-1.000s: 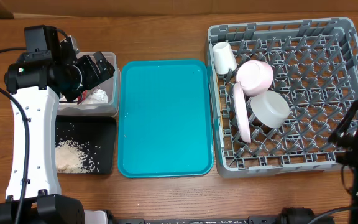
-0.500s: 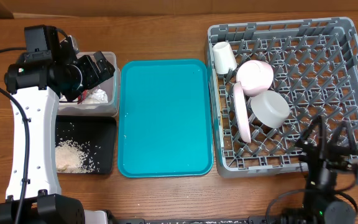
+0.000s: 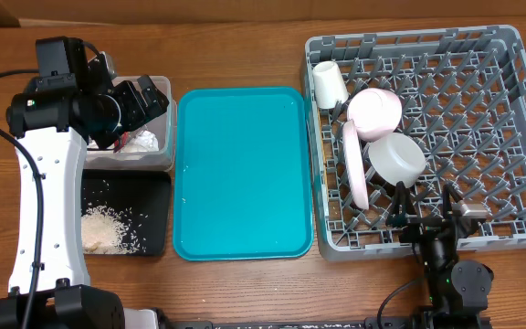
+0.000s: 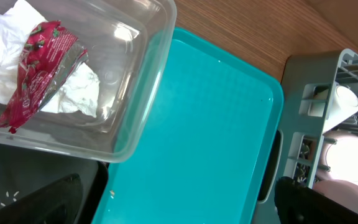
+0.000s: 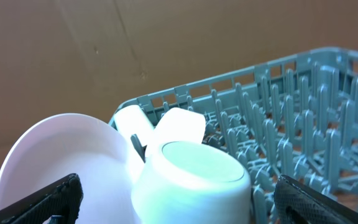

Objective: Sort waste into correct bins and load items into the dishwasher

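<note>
- While neither arm carries anything, we see the left gripper (image 4: 176, 183) poised over the clear tub (image 4: 148, 81) at the table's (image 3: 245, 46) left side, its fingers spread wide apart and touching nothing.
- We find the crumpled white napkin (image 4: 79, 93) lying inside that tub, with the red snack wrapper (image 4: 39, 68) resting on top of it.
- We note the black tray (image 3: 158, 215) just in front of the tub, holding the loose rice (image 3: 108, 228) heaped toward its left front corner.
- We see the teal tray (image 3: 242, 174) between the two bins and the grey dish rack (image 3: 482, 119).
- We count four pieces in the rack's left part: the cream cup (image 3: 329, 85) on its side at the back corner, the pink bowl (image 3: 375, 111) beside it, the whitish-grey bowl (image 3: 396, 159) tipped over in front of that, and the pink-white plate (image 3: 354, 164) standing on edge to their left.
- We see the right gripper (image 3: 426, 199) at the rack's front wall, facing the grey bowl, fingers fully parted and empty.
</note>
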{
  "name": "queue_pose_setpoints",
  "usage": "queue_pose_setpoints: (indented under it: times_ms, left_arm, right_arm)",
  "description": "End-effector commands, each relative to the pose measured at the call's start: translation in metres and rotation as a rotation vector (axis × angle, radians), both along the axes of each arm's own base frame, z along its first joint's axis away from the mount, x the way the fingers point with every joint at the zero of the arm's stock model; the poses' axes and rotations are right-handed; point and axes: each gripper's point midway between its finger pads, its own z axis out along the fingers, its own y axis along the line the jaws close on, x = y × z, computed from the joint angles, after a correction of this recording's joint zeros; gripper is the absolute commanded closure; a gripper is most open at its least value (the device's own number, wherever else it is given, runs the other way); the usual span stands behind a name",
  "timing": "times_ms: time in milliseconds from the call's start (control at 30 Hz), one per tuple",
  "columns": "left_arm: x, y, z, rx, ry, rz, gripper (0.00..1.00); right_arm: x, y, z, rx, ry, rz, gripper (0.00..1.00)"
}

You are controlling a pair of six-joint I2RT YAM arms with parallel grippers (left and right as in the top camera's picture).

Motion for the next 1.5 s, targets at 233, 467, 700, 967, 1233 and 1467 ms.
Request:
queue_pose_setpoints:
  times_ms: [233, 467, 700, 967, 1233, 1467]
  left_arm:
    - [0.002, -0.003, 0.004, 0.001, -0.013, -0.018, 0.0]
    - [0.002, -0.003, 0.004, 0.001, -0.013, -0.018, 0.0]
    - [0.002, -0.003, 0.004, 0.001, -0.013, -0.018, 0.0]
    - [0.002, -0.003, 0.003, 0.001, -0.013, -0.018, 0.0]
    - [0.002, -0.004, 0.003, 0.001, -0.013, -0.02, 0.0]
    - [-0.012, -0.001, 0.015, 0.038, -0.026, -0.028, 0.0]
  right_arm:
    - [0.0, -0.019, -0.001, -0.092, -0.01, -0.064, 0.0]
    - [-0.001, -0.028, -0.001, -0.092, -0.009, -0.099, 0.0]
    - [-0.001, -0.028, -0.001, -0.092, -0.009, -0.099, 0.0]
    - [-0.001, -0.028, -0.001, -0.092, -0.009, -0.099, 0.0]
    - [-0.001, -0.028, -0.001, -0.092, -0.009, -0.099, 0.0]
    - [-0.001, -0.028, -0.001, -0.092, -0.009, -0.099, 0.0]
